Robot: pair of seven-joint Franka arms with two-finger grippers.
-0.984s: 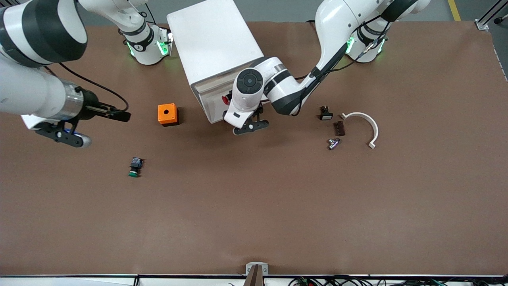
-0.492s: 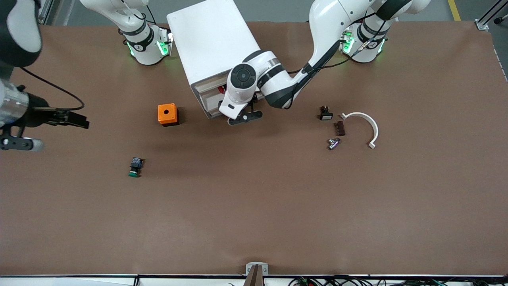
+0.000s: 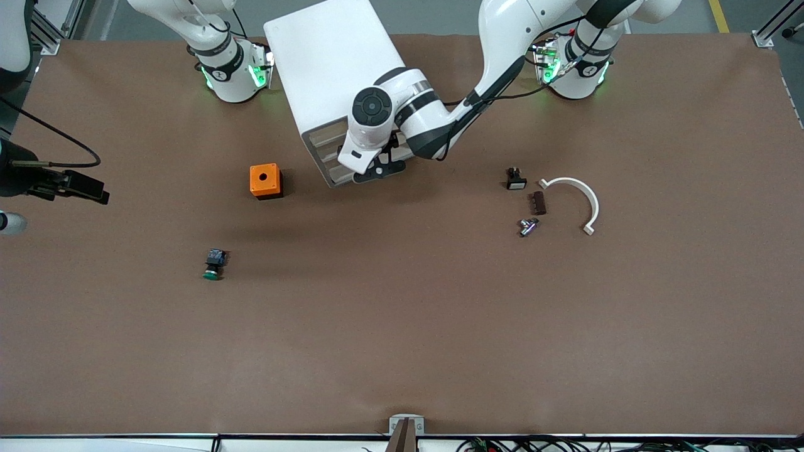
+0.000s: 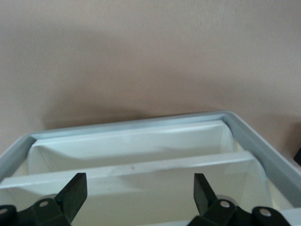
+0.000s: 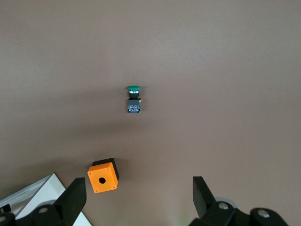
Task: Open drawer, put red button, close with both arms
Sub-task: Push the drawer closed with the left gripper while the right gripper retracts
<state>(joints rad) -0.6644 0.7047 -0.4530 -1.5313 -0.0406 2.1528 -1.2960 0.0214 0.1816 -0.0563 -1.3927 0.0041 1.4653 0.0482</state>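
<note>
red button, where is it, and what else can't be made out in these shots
- red button: seen in no view. In the front view the left arm and the left end effector cover the drawer front of the white cabinet.
- right end effector: front view, cut off by the picture's edge.
- small parts beside the white clip: front view, too small to identify.

No readable text, labels or numbers anywhere

Desk [image 3: 402, 326]: matt brown covering. Arms [image 3: 502, 37]: glossy white shell. Cabinet [image 3: 333, 63]: smooth white plastic. Orange box [image 3: 264, 180]: matt plastic.
</note>
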